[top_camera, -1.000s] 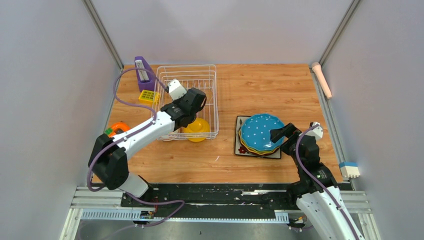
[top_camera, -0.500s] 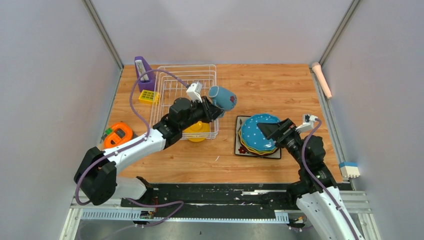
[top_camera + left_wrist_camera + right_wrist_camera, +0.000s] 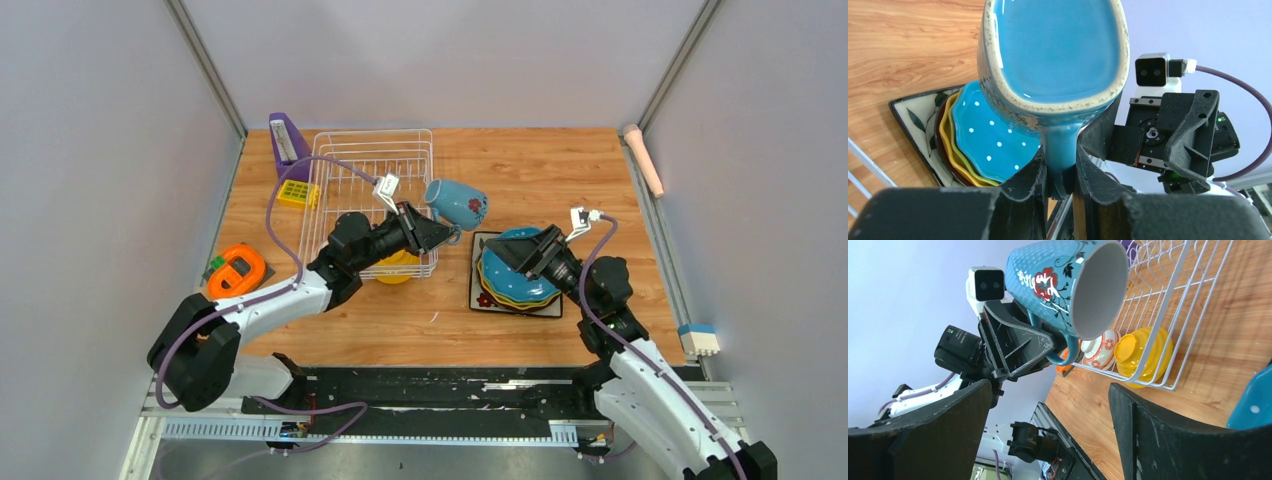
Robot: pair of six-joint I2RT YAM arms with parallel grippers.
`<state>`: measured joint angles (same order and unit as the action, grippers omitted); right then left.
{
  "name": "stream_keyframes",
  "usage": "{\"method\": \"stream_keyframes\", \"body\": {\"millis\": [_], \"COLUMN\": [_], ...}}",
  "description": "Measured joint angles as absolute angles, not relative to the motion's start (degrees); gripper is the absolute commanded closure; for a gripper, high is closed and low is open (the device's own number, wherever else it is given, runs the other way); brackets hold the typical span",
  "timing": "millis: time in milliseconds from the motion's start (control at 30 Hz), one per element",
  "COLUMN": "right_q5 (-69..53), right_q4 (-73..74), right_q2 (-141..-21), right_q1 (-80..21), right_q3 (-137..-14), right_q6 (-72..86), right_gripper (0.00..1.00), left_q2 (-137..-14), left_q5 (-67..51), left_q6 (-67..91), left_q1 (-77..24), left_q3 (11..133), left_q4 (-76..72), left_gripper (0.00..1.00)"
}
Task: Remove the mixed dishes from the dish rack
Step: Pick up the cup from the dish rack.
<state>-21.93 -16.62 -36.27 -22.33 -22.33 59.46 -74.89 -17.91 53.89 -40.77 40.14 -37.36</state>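
My left gripper (image 3: 437, 237) (image 3: 1060, 172) is shut on the handle of the blue-grey mug (image 3: 457, 203) (image 3: 1053, 55) (image 3: 1068, 285) and holds it in the air between the dish rack (image 3: 372, 160) and the plate stack. The blue-dotted plate (image 3: 518, 252) (image 3: 993, 135) tops a stack of yellow and dark red-brown plates on the dark square plate (image 3: 476, 290). My right gripper (image 3: 507, 252) (image 3: 1048, 440) is open and empty over that stack, facing the mug. The yellow bowl (image 3: 395, 263) (image 3: 1142, 352) and the red-and-white patterned bowl (image 3: 1098, 348) lie in the rack's near end.
An orange tape measure (image 3: 238, 270) lies left of the rack. A purple slanted holder (image 3: 287, 145) and a small yellow grid block (image 3: 298, 193) stand at the rack's far left. A pink cylinder (image 3: 644, 158) and a blue-and-white block (image 3: 699, 338) lie along the right edge.
My left gripper has lifted the mug out of the rack and carried it right toward the plate stack. My right gripper has risen and turned left toward the mug.
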Motion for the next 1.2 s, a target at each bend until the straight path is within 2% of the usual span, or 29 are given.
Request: {"method": "stream_keyframes", "body": {"millis": [433,667,700,833,900,967,1000,1033,1067,1100,1133,1200], "right_q5": [-16.19,-13.56,-13.21,-11.84,-11.35,-11.0,-11.11,-11.2,-11.75,-12.12,-12.14,-11.57], "right_q4": [-24.01,-25.8,-26.09,-26.24,-26.28,-26.65,-27.29,-27.62,-27.88,-28.12,-27.86,-25.26], "right_q2": [-48.29,-50.28,-50.26,-50.26,-50.26,-50.24,-50.15,-50.06,-49.98,-49.95,-49.95,-50.33], "right_q1": [-29.15,-30.5,-30.65,-30.74,-30.74,-30.72,-30.79,-30.92,-30.94,-31.03,-31.09,-31.11], "right_q3": [-27.14,-29.71,-29.74,-29.74,-29.74,-29.74,-29.74,-29.76,-29.76,-29.98,-30.44,-31.62], "right_q6": [54.0,51.33,50.98,50.09,49.84,49.95,50.35,49.91,49.71,49.52,49.41,48.49], "right_gripper": [0.2,0.28,0.33,0.6,0.7,0.81,0.87,0.93,0.99,1.0,1.0,1.0], "left_q2": [-75.79,-76.51,-76.58,-76.9,-76.97,-77.1,-77.43,-77.8,-78.24,-78.78,-79.22,-80.31], "left_q5": [-17.69,-17.69,-17.67,-17.54,-17.47,-17.43,-17.47,-17.52,-17.52,-17.8,-17.76,-17.65], "left_q6": [64.82,67.96,68.18,69.12,69.43,69.76,70.13,70.48,71.2,71.57,71.35,70.96], "left_q1": [-43.55,-44.56,-44.62,-44.77,-44.95,-45.04,-45.01,-45.01,-44.99,-44.95,-44.97,-45.17], "left_q3": [37.67,36.45,36.42,36.36,36.36,36.36,36.36,36.36,36.36,36.36,36.36,36.45], "left_q4": [-43.51,-45.3,-45.3,-46.09,-46.98,-48.03,-48.36,-48.75,-48.99,-49.19,-49.06,-49.43], "left_gripper": [1.0,1.0,1.0,1.0,0.97,0.85,0.71,0.63,0.48,0.36,0.11,0.02]}}
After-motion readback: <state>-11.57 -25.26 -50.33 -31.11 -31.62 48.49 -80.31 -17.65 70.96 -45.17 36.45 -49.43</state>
